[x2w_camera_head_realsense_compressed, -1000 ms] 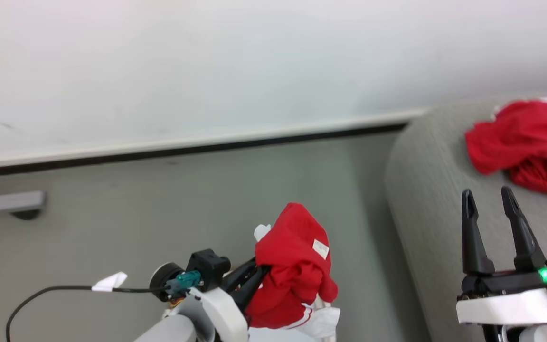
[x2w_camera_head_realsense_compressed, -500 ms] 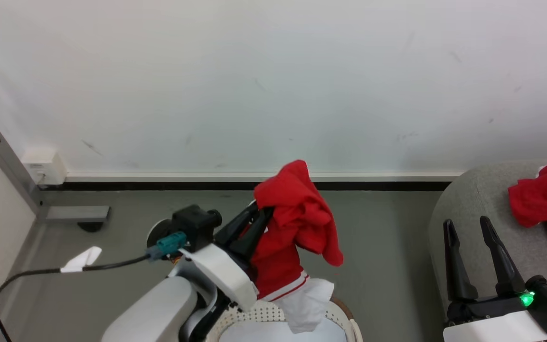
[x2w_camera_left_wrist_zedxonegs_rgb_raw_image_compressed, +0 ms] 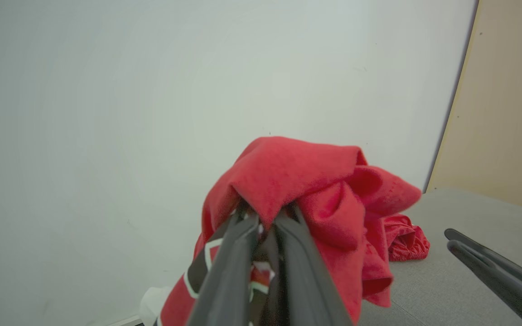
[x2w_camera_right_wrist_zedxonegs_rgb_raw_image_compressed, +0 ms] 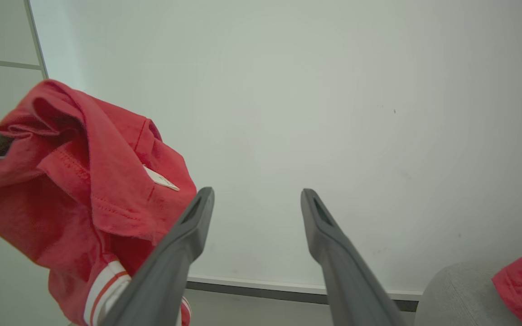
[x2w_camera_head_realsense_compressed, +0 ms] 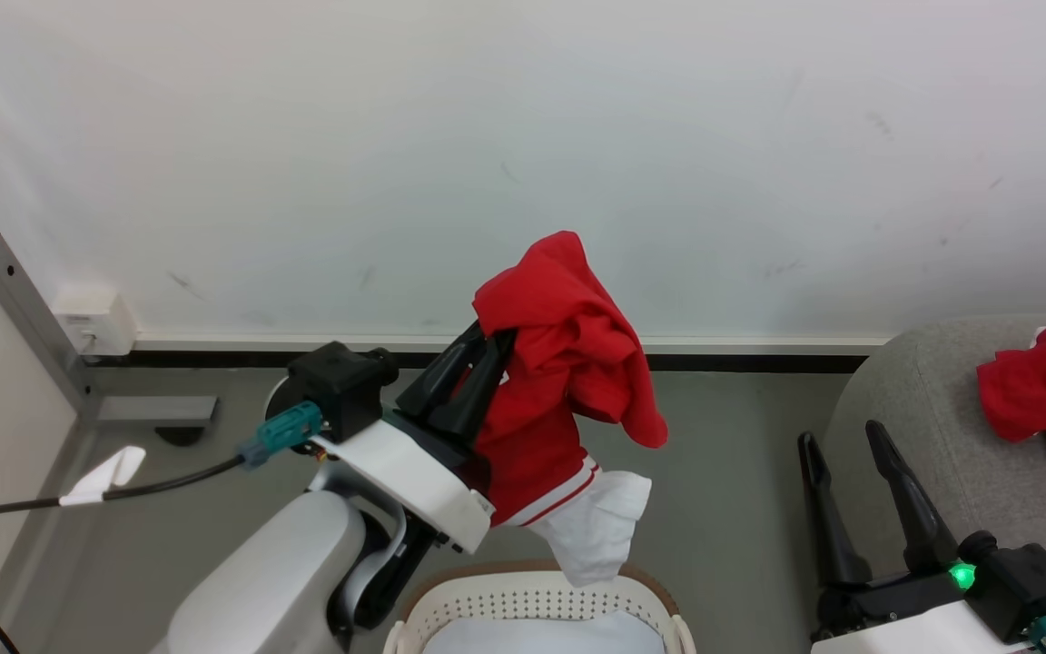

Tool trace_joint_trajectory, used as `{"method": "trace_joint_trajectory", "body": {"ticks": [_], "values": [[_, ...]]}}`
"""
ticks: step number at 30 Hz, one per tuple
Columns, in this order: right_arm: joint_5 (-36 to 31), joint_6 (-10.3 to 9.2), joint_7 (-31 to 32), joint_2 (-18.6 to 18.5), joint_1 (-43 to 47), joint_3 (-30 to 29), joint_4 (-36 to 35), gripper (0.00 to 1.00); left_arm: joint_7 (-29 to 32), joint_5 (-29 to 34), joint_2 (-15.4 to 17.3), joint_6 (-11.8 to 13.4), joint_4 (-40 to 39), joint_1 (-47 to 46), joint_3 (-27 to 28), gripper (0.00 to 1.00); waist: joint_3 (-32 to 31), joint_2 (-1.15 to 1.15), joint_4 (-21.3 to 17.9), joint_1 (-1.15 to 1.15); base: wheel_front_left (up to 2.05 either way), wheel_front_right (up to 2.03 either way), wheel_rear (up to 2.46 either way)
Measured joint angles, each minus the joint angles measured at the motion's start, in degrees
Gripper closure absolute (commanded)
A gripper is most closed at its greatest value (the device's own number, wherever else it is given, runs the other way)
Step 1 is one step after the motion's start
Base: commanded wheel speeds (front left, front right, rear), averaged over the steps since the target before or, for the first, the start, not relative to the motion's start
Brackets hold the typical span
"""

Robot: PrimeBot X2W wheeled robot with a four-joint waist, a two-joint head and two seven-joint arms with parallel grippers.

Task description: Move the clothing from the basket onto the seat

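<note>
- Now the left pincer (x2w_camera_head_realsense_compressed: 489, 338) was clamped tight on a red jersey (x2w_camera_head_realsense_compressed: 568, 363) above the basket (x2w_camera_head_realsense_compressed: 532, 595).
- Right pincer (x2w_camera_head_realsense_compressed: 839, 436) gaped wide, empty.
- It probably needed carrying high over the seat (x2w_camera_head_realsense_compressed: 932, 427).

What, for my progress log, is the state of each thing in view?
Left gripper: shut on the jersey, raised.
Jersey: bunched, hanging over the basket.
Right gripper: open, empty.
Basket: upright.
Red garment: crumpled on the seat.
</note>
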Motion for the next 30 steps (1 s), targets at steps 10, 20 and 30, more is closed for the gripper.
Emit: {"method": "trace_joint_trajectory", "body": {"ticks": [10,20,30], "values": [[-0.16,0.0,0.01,0.0,-0.8,4.66,0.4,0.0,0.08,-0.25,0.38,0.93,-1.62,0.25,0.18,1.0,0.38,0.0,-0.21,0.0,0.0,0.0,0.0],[3.74,0.0,1.08,-4.08,-6.69,20.79,10.07,0.0,0.52,-0.3,-0.8,0.74,-1.94,0.13,-1.41,1.0,-0.08,0.0,1.23,0.01,0.0,0.0,0.0],[11.18,0.0,2.04,-4.24,-16.8,31.72,22.3,0.0,1.55,-0.23,-3.75,-0.46,-2.02,0.05,-5.42,1.0,-0.78,0.0,6.21,0.01,0.0,0.0,0.0]]}}
